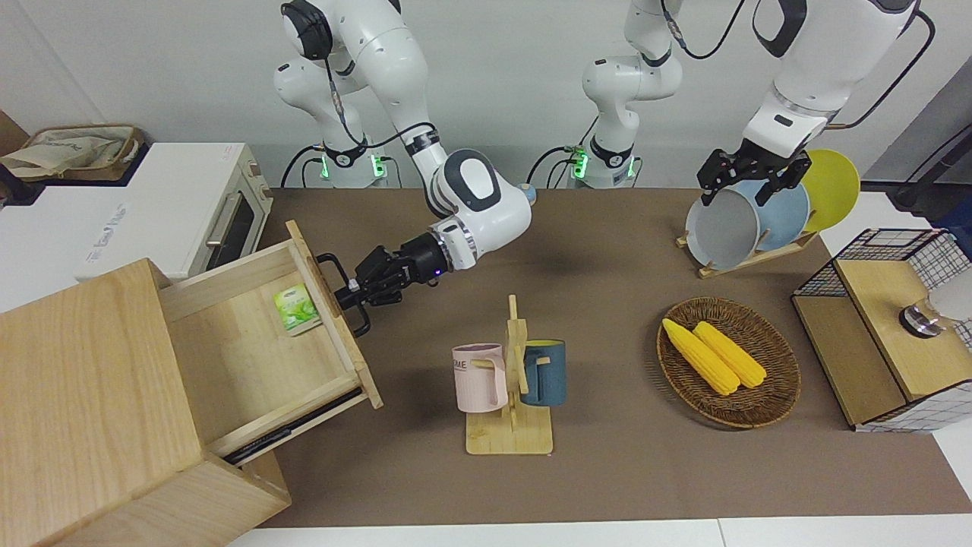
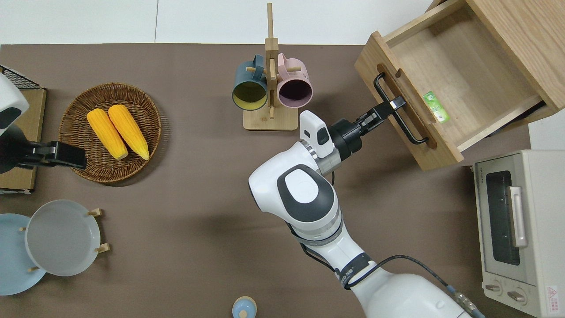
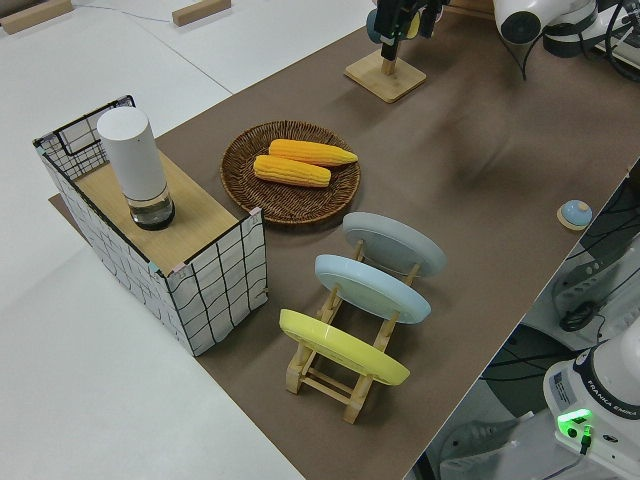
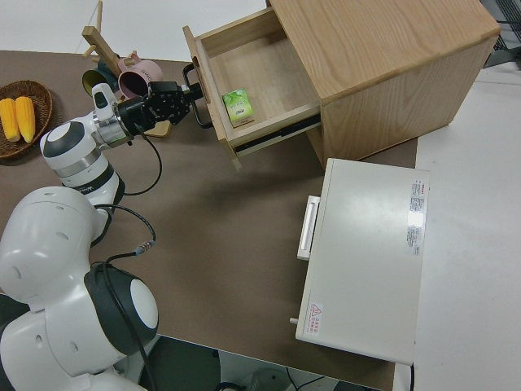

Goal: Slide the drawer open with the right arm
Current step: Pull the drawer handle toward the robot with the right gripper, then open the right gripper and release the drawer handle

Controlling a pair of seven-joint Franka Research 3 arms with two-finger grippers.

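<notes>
The pale-wood drawer (image 1: 250, 346) (image 2: 459, 75) (image 4: 260, 73) stands pulled far out of the big wooden box (image 1: 83, 410) (image 2: 525, 39) (image 4: 374, 65) at the right arm's end of the table. Its black bar handle (image 1: 343, 292) (image 2: 399, 110) (image 4: 198, 96) is on its front. My right gripper (image 1: 351, 292) (image 2: 390, 106) (image 4: 189, 96) is shut on the middle of that handle, blue wrist light showing. A small green packet (image 1: 296, 309) (image 2: 436, 106) (image 4: 238, 107) lies inside the drawer near its front. The left arm is parked.
A white toaster oven (image 1: 190, 209) (image 2: 516, 229) (image 4: 366, 252) stands beside the box, nearer to the robots. A mug rack with pink and blue mugs (image 1: 509, 376) (image 2: 271, 86) stands near the drawer front. A corn basket (image 1: 727, 361), plate rack (image 1: 759, 216) and wire-mesh box (image 1: 888, 327) are toward the left arm's end.
</notes>
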